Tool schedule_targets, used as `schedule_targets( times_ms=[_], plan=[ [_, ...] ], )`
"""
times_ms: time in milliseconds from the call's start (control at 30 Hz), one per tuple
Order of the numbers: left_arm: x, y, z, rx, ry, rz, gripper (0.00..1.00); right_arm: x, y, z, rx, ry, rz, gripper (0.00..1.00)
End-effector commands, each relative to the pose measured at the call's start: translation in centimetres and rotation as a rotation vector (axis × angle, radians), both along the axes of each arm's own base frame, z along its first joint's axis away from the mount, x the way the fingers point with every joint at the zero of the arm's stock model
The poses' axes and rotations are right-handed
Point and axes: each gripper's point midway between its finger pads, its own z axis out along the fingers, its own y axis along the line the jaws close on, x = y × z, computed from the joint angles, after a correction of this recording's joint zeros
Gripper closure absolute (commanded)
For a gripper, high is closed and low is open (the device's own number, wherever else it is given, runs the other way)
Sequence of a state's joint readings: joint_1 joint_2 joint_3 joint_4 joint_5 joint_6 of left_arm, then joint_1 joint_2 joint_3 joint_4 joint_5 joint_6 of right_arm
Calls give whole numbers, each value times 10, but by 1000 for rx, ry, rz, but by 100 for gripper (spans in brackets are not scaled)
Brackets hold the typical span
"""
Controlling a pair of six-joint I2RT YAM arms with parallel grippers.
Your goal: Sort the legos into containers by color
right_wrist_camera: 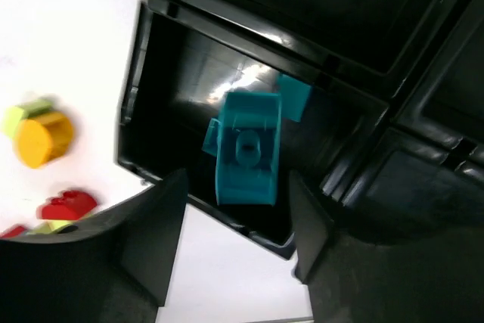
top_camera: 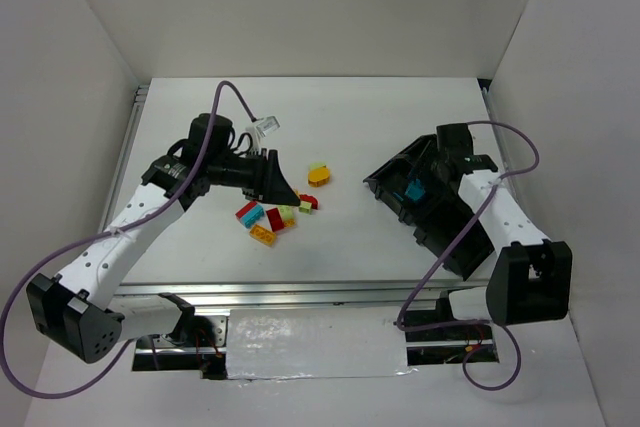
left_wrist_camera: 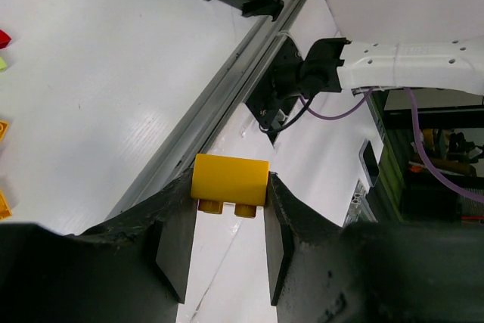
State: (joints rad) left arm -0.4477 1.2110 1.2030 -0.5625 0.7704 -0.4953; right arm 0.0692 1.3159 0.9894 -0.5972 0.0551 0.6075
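**While Carrying Yellow, Steer Wide of the Right Arm**

While hauling the yellow brick (left_wrist_camera: pixel 230 178), pinched across its smooth sides with the studs facing back toward the wrist, trust the grip and carry it level. With the left gripper (left_wrist_camera: pixel 230 200) clamped tight on it, no re-grasp looks necessary. Lift well clear of the loose legos (top_camera: pixel 270 215) on the table (top_camera: pixel 350 117) before swinging right, so as not to scatter the red, cyan, orange and lime pieces lying just beside the fingers. Head for the black tray (top_camera: pixel 385 185) on the right side of the table, well apart from that pile.

Mind the right gripper (right_wrist_camera: pixel 234 187), hanging over the tray with jaws parted wider than the cyan brick (right_wrist_camera: pixel 248 149). Judge that brick as just released, still in the air above the corner compartment (right_wrist_camera: pixel 174 96) (which holds a second cyan piece (right_wrist_camera: pixel 295 96) against the back wall). Treat that square as the cyan one and choose another for yellow, checking its contents on approach, the rest of the tray being too dark to read here.

Wait for the right arm to back off, or come in from the opposite side, to avoid a clash above the tray. Hover low over the chosen square, centre the brick between the walls, then open just enough to release, sparing a bounce over the rim
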Motion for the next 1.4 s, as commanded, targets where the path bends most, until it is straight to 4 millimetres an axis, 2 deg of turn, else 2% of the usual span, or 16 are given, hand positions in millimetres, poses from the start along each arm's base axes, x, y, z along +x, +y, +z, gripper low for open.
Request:
schedule_targets(
  times_ms=[0,33,100,233,333,400,500,533,600,633,733,833,967,1033,1133,1367],
  plan=[
    [6,0,14,-6,-63,-1,100,8,-7,14,-35,-20,-10,35],
    [6,0,14,-4,-65,1,100,10,-5,17,-28,-27,-4,29],
    [5,-1,15,-9,-67,-9,100,10,2,27,-1,-57,23,1],
    [2,-2,19,-31,-78,-23,100,8,28,62,100,-141,129,0],
    [-2,-5,24,-66,-98,-53,100,-7,76,91,292,-164,289,0],
    [-5,-8,31,-105,-124,-81,100,-29,122,110,440,-155,424,0],
    [-10,-11,36,-150,-146,-110,100,-58,172,140,652,-166,498,0],
    [-9,-13,38,-173,-173,-123,100,-68,199,159,769,-178,524,0],
    [-15,-17,49,-235,-222,-172,100,-98,228,171,960,-100,537,0],
    [-17,-18,47,-246,-222,-184,100,-102,240,191,1038,-155,587,0],
    [-24,-20,49,-265,-272,-223,100,-124,262,203,1137,-71,615,0],
    [-23,-19,46,-233,-362,-222,100,-131,274,222,1166,-76,611,1],
    [-26,-18,48,-219,-443,-210,100,-135,282,227,1245,-31,617,3],
    [-25,-17,48,-204,-469,-194,100,-137,286,231,1250,-23,626,6],
    [-21,-14,45,-169,-492,-155,100,-142,291,236,1269,-21,648,19],
    [-17,-9,39,-119,-525,-139,100,-151,302,240,1296,10,698,31]
  ],
)
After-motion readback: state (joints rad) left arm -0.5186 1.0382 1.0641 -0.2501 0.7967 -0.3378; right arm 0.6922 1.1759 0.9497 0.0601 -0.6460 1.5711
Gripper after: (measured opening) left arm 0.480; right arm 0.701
